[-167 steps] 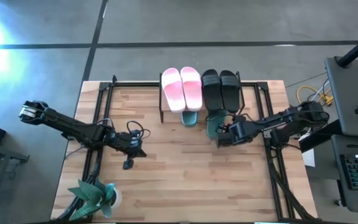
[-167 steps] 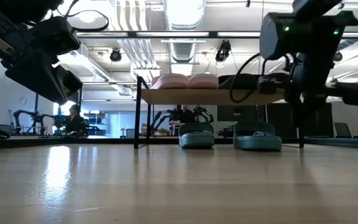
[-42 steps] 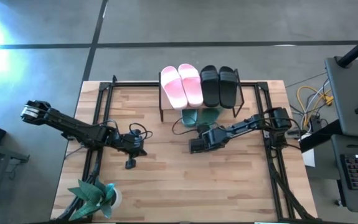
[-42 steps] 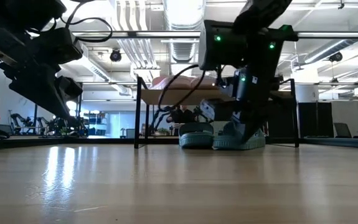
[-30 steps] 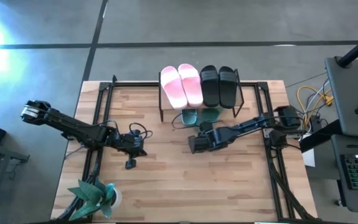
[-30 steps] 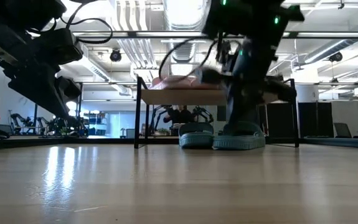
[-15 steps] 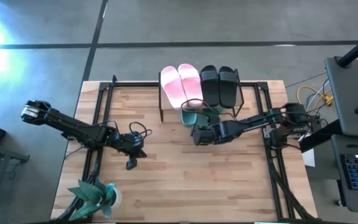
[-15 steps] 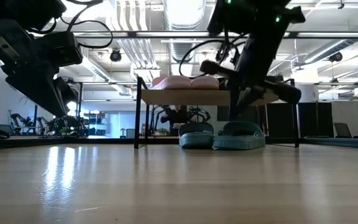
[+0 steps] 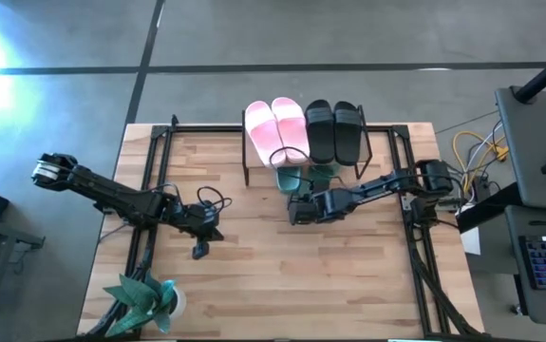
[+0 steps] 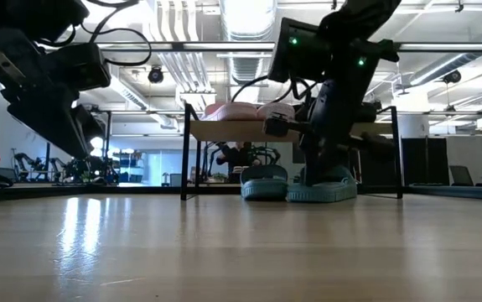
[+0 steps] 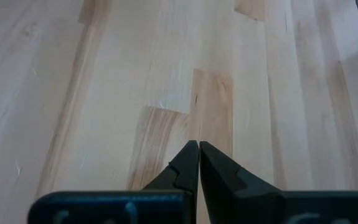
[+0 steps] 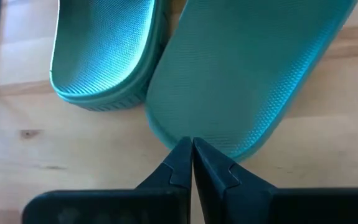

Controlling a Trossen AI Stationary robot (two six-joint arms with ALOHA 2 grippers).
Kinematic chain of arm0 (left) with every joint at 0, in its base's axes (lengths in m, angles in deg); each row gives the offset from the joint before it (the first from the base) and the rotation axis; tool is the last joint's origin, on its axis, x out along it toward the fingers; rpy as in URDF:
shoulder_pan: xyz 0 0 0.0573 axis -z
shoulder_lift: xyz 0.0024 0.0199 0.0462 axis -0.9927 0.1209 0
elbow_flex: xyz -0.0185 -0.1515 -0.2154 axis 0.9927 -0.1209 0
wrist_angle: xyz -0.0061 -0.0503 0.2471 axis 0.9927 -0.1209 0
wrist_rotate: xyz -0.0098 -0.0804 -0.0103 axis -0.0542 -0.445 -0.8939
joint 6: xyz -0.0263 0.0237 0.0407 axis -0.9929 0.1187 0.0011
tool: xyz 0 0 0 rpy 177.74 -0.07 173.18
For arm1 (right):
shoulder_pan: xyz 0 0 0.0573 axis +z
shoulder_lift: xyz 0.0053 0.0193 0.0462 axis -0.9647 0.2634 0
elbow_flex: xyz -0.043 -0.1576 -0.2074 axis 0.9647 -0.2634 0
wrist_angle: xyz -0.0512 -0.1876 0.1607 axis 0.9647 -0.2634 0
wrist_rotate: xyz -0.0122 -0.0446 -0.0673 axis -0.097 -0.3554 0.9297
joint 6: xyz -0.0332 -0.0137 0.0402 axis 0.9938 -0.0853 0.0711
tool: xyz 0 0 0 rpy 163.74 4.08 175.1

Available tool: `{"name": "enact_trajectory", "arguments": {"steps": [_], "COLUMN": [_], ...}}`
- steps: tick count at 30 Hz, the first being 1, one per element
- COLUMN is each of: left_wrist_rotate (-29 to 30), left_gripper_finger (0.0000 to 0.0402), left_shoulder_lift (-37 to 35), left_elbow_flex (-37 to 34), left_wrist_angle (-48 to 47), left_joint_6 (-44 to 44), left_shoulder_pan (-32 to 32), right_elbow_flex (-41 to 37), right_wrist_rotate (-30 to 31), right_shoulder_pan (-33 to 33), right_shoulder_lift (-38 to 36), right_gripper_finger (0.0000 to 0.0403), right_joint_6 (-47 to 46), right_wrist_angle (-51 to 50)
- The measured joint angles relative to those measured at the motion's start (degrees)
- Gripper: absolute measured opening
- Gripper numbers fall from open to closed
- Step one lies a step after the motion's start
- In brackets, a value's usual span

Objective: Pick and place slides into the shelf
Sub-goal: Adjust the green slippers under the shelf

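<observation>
We see shelf [image 9: 254,155] at bench [image 9: 254,285] far edge, pink pair [image 9: 277,130] + black pair [image 9: 334,130] on top plank. Green pair [image 12: 166,68] on bench under shelf, side by side, heels poking out front. R gripper [image 12: 191,146] fingers closed, empty, tips right at heel of one green slide; can't tell if touching. L gripper [image 11: 198,149] fingers closed, empty, over bare bench at left, well apart from shelf. Plant [image 9: 147,296] at near-left corner.
</observation>
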Motion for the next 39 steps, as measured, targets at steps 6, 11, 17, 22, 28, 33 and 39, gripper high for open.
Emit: {"name": "enact_trajectory", "arguments": {"steps": [6, 11, 17, 22, 28, 33, 39], "left_wrist_rotate": [0.02, 0.0, 0.0, 0.0, -0.02, -0.04, -0.04], "left_gripper_finger": [0.0, 0.0, 0.0, 0.0, 0.0, 0.0, 0.0], "left_shoulder_lift": [0.0, 0.0, 0.0, 0.0, 0.0, 0.0, 0.0], "left_elbow_flex": [-1.29, -2.74, -3.3, -3.28, -3.32, -3.32, -3.32], "left_wrist_angle": [1.06, 1.05, 1.24, 1.3, 2.01, 2.54, 2.5], "left_joint_6": [-0.02, -0.22, -0.21, -0.22, -0.22, -0.24, -0.15], "left_shoulder_pan": [0.0, 0.0, 0.0, 0.0, 0.0, 0.0, 0.0], "right_elbow_flex": [-0.58, 0.59, 0.71, 0.41, 0.48, 4.07, 3.45], "right_wrist_rotate": [0.03, 0.07, 2.43, 2.66, 2.93, 4.72, 2.64], "right_shoulder_pan": [0.0, 0.03, -1.23, -3.11, -4.59, -3.18, -1.85], "right_shoulder_lift": [0.05, -0.03, -0.06, -0.1, -0.47, -2.43, -1.93], "right_gripper_finger": [0.0009, 0.0009, 0.0009, 0.0009, 0.0009, 0.0009, 0.0009], "right_joint_6": [1.6, -1.19, -0.71, 1.64, 1.39, 5.28, 3.31], "right_wrist_angle": [-3.17, -11.32, -11.41, -11.8, -12.48, -12.05, -11.57]}}
